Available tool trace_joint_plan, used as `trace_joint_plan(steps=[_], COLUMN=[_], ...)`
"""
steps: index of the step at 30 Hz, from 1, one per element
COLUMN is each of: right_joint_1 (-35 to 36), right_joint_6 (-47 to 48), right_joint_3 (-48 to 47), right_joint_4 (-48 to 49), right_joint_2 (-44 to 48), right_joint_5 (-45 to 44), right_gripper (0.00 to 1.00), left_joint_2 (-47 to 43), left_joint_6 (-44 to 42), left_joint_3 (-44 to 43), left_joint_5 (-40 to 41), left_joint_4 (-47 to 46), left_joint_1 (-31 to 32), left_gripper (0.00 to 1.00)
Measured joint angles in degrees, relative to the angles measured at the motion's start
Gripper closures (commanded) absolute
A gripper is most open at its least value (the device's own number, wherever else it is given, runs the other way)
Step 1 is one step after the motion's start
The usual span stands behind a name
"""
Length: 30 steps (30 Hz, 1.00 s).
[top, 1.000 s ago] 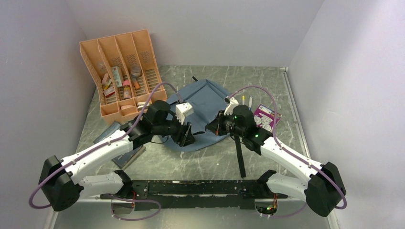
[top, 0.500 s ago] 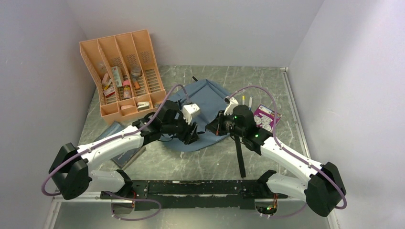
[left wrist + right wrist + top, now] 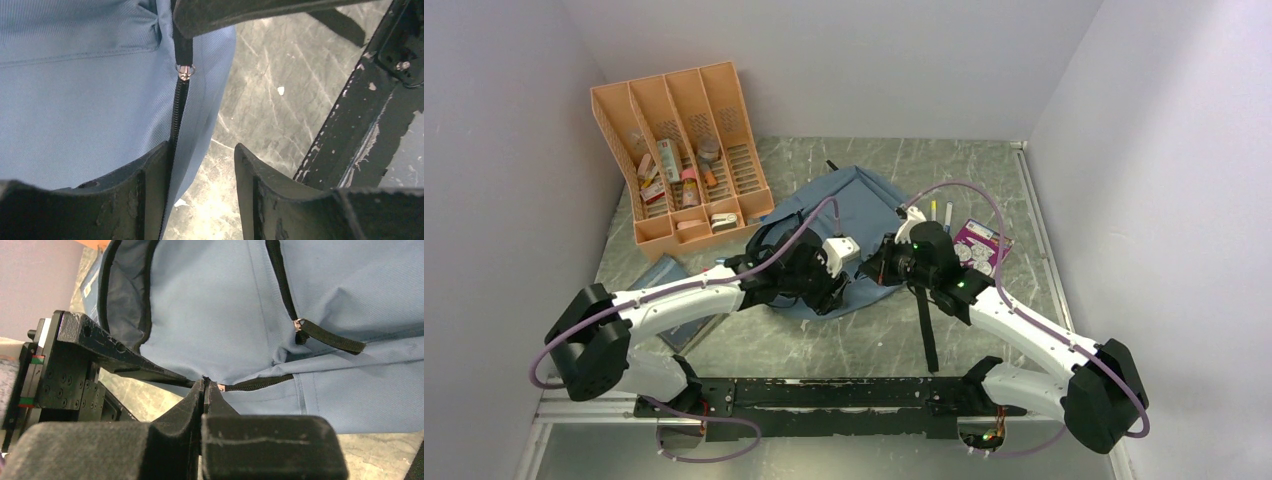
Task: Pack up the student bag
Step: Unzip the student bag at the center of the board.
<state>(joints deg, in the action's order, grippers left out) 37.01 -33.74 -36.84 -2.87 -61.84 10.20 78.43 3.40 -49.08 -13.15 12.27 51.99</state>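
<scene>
Student bag (image 3: 856,205): lay flat at the middle of the surface (image 3: 824,345), ahead of both arms; grey-blue, rounded edge toward the arm bases, long axis roughly near-to-far.
Zipper (image 3: 176,112): dark coil along the bag's near edge. In the left wrist view it ran lengthwise from the pull straight down to the inner face of one finger.
Zipper pull (image 3: 185,71): silver ring with a black tab, the tab leading up under a dark finger that crossed the top of that view.
Right gripper (image 3: 204,386): jaws pressed together at the bag's near edge, pinching what looked like that tab.
Left gripper (image 3: 200,185): jaws apart, nothing clamped. Bag edge and zipper lay against one finger; bare surface showed through the rest of the gap.
Deciding relation: the two grippers sat almost nose to nose on one zipper line, the coil running along the left gripper's approach. Judged that the left must close on the fabric edge to brace it before the right could draw the pull.
Bag mouth (image 3: 125,305): main compartment gaped, dark lining visible; contents could not be told.
Organizer (image 3: 611,115): orange four-slot rack, far left by the wall, with small bottles, tubes and boxes gathered at the low ends of the slots. The kinds were too small to name.
Loose items: purple-and-white packet (image 3: 980,245) just right of the bag; pens (image 3: 936,210) between packet and bag; blue book (image 3: 656,275) partly under the left arm; black strap (image 3: 924,330) trailing toward the near edge.
</scene>
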Motion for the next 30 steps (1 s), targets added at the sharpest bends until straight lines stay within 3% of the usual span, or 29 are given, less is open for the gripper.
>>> trace_joint_plan(steps=[9,30], right_joint_1=[0.02,-3.3], right_joint_6=[-1.25,-3.78], right_joint_3=[-0.02,-9.07], right_joint_4=[-2.36,-16.33], right_joint_2=[-0.22,-13.49], right_joint_5=[-3.02,-22.56], right_gripper=[1.0,1.0], left_joint_2=[1.92,0.85], left_joint_6=[-0.83,-1.03], left_joint_3=[-1.18,-1.11], left_joint_5=[4.28,4.48], left_joint_4=[2.91,2.91], left_joint_1=[1.11,1.44], left_gripper=[0.95,0.95])
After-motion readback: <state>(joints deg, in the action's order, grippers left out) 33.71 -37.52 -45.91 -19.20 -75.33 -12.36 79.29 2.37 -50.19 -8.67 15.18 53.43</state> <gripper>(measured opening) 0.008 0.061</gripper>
